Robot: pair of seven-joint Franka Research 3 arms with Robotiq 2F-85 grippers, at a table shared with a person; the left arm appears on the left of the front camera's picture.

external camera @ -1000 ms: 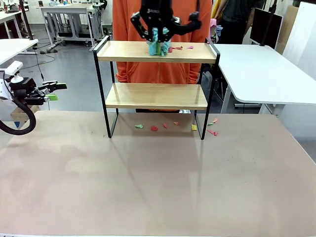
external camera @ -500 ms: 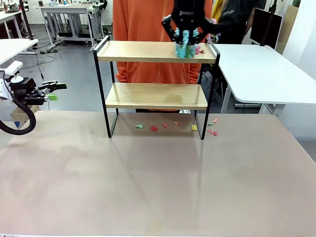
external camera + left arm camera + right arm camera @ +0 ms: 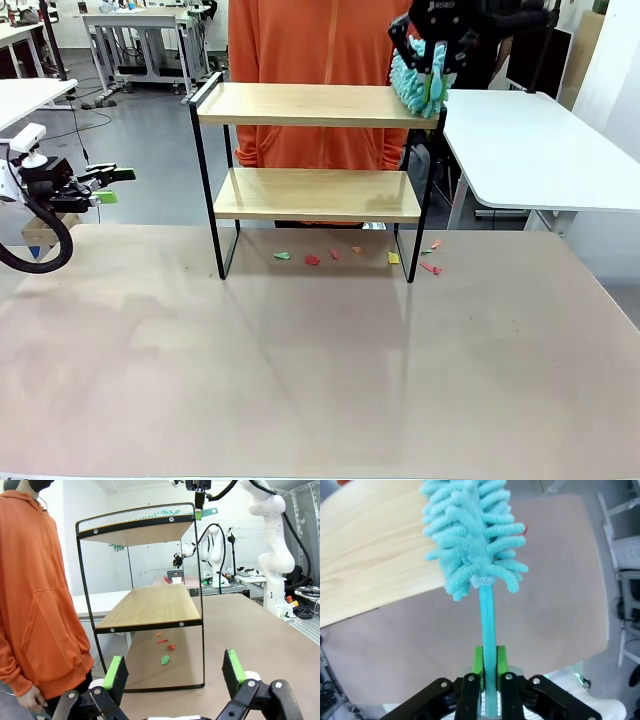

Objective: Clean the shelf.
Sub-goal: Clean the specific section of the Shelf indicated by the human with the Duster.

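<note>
The shelf (image 3: 315, 104) stands at the counter's (image 3: 320, 380) far side; the right tool (image 3: 432, 48) clamps a blue duster (image 3: 418, 85) at the top board's right end; that board looks swept; coloured scraps (image 3: 312, 259) litter the counter beneath, probably the remaining job; the left tool (image 3: 108, 185) gapes wide, empty.
</note>
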